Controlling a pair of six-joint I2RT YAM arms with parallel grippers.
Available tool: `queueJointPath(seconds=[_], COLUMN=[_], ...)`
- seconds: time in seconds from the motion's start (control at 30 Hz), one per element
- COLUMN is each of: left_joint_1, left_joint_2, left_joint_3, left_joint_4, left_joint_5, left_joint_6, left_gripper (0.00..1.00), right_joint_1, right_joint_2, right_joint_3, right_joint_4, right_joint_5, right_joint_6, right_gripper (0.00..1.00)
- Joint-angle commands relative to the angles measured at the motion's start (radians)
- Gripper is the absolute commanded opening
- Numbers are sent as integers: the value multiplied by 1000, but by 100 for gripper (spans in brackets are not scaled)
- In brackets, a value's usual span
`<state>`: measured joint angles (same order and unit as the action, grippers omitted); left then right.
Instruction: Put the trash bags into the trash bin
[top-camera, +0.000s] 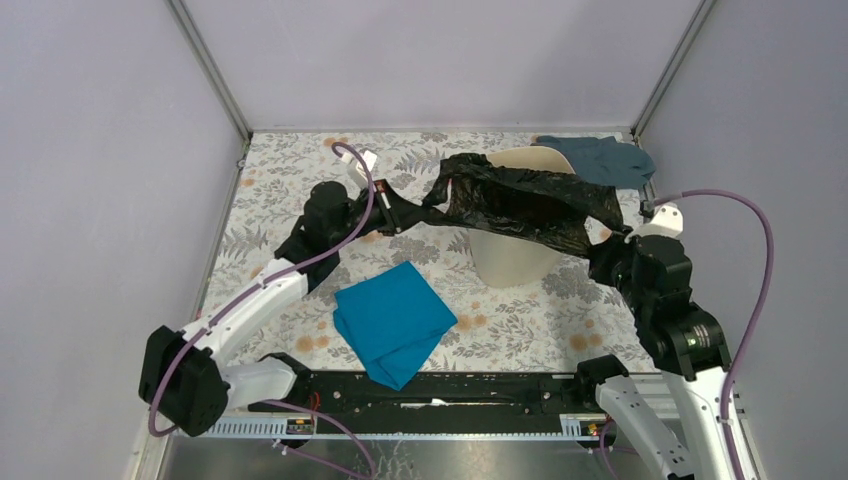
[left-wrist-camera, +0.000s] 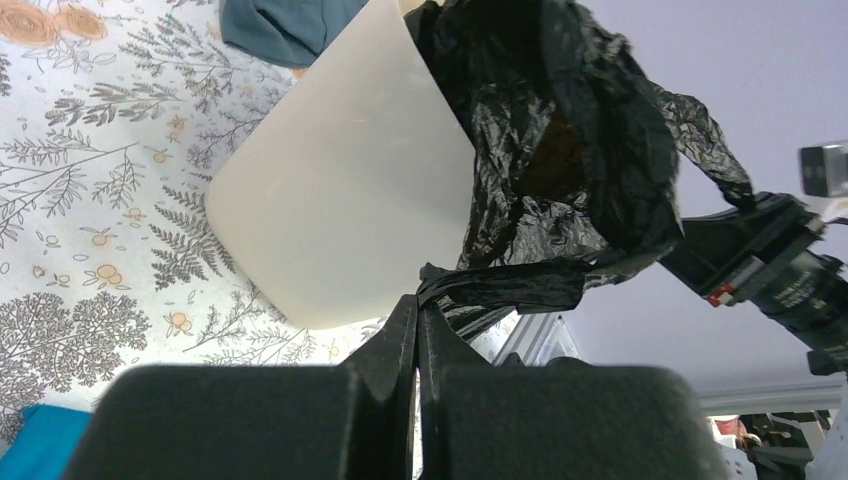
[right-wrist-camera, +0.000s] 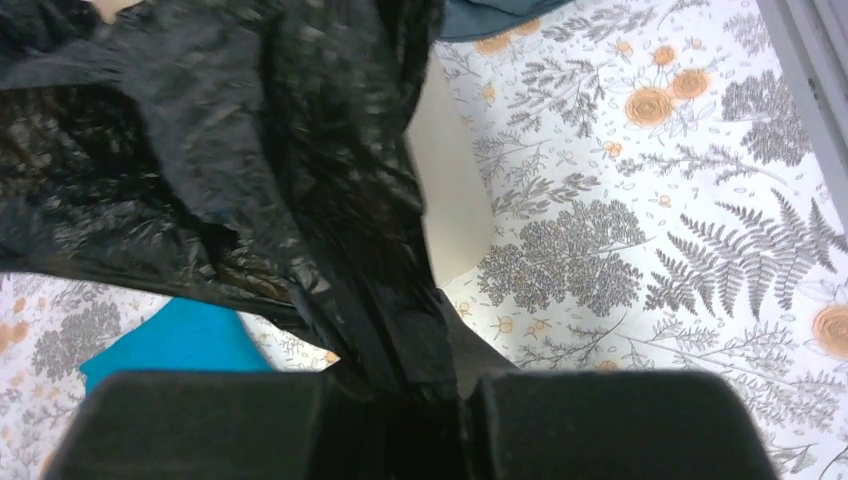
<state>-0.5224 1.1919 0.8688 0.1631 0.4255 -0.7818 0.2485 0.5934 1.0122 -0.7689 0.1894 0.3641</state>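
The trash bag stretches across the bin at frame centre. The near cloth lies to the lower left and the far cloth to the upper right.

No legible text, label, brand or number in any of the three views. Nearest candidate is in the left wrist view: a short line of small white marks on the right arm's black housing, beyond the far end of the trash bag. Possibly printed lettering, but too small and soft to read. Small red tab beside it, no characters made out. Tablecloth carries floral pattern only.
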Motion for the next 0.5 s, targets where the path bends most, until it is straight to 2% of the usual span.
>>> queueJointPath(seconds=[0.0, 0.17, 0.33, 0.37, 0.47], left_joint_1=[4, -10, -10, -10, -12], left_joint_2=[9, 94, 128, 137, 129], left_joint_3=[-71, -86, -71, -62, -13], left_joint_4=[62, 113, 56, 57, 32], left_joint_5=[-19, 32, -14, -5, 13], left_joint_6=[-42, -60, -10, -9, 14], left_gripper=[0, 0, 0, 0, 18], right_joint_1=[-3, -3, -3, -2, -2], right_joint_2=[24, 45, 33, 29, 22], right_joint_3=[-89, -101, -111, -121, -106], right_joint_4=[-2, -14, 19, 43, 79], right_joint_5=[45, 100, 139, 135, 101], right_joint_6=[82, 144, 184, 178, 127], right_gripper=[9, 8, 16, 22, 49])
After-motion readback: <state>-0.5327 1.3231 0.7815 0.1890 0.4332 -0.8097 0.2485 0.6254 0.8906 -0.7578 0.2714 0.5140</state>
